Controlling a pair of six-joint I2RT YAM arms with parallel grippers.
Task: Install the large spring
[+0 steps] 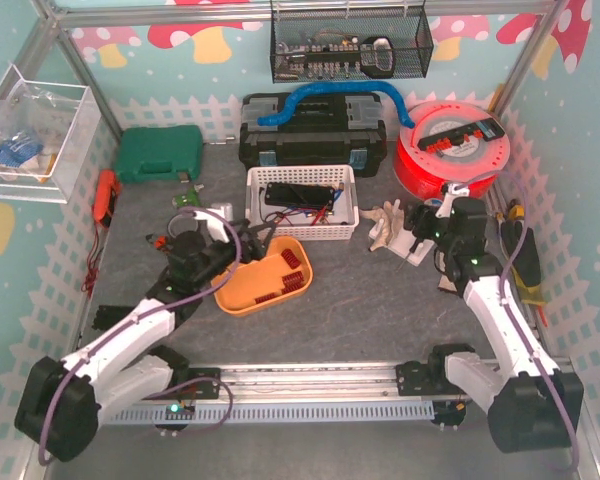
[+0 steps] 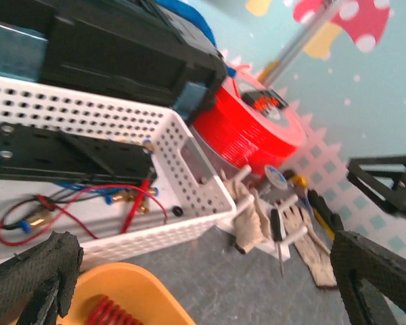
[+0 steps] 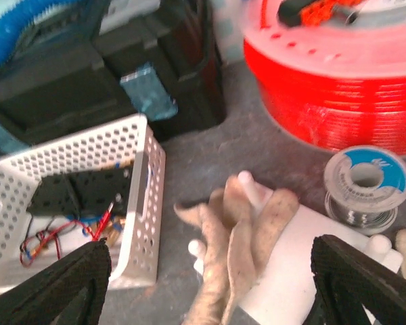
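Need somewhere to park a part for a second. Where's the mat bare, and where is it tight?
Biggest bare patch: the grey mat between the orange tray, the right arm and the near rail. A smaller one lies in front of the green case. Crowded: the back and right, where white basket, gloves and red spool sit close together.

High overhead view, close wrist views, shared basket [image 1: 302,232]

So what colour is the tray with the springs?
The tray is orange, clearest from the top camera.
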